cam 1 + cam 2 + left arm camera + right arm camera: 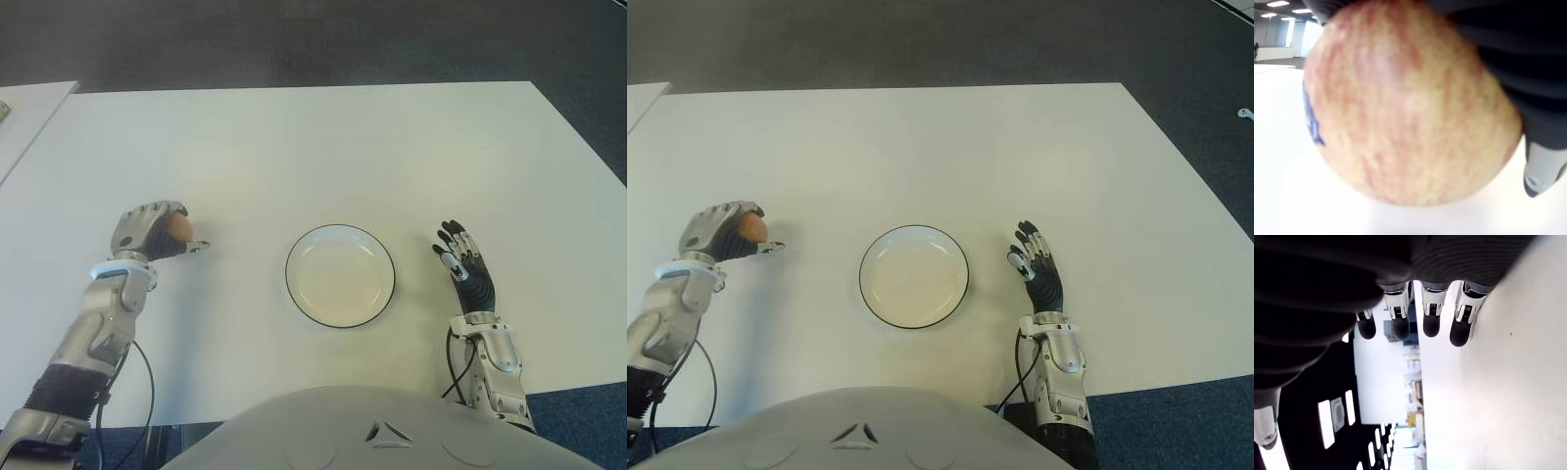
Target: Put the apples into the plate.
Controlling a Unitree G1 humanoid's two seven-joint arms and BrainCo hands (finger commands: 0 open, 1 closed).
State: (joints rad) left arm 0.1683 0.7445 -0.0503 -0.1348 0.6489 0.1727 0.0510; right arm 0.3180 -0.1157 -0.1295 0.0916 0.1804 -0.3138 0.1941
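Note:
A red-yellow apple (179, 229) sits inside my left hand (157, 233), whose fingers are curled over it at the table's left side. Up close, the left wrist view is filled by the apple (1405, 112), a small blue sticker on its side and a fingertip (1542, 169) beside it. The white plate (340, 311) with a dark rim stands at the table's middle front, to the right of that hand and apart from it. My right hand (464, 264) shows to the right of the plate, fingers straight and holding nothing.
The white table (323, 147) stretches wide behind the plate. A second white surface (24, 113) shows at the far left edge. Dark carpet (294, 39) lies beyond the table's far edge. Cables hang by both forearms near the front edge.

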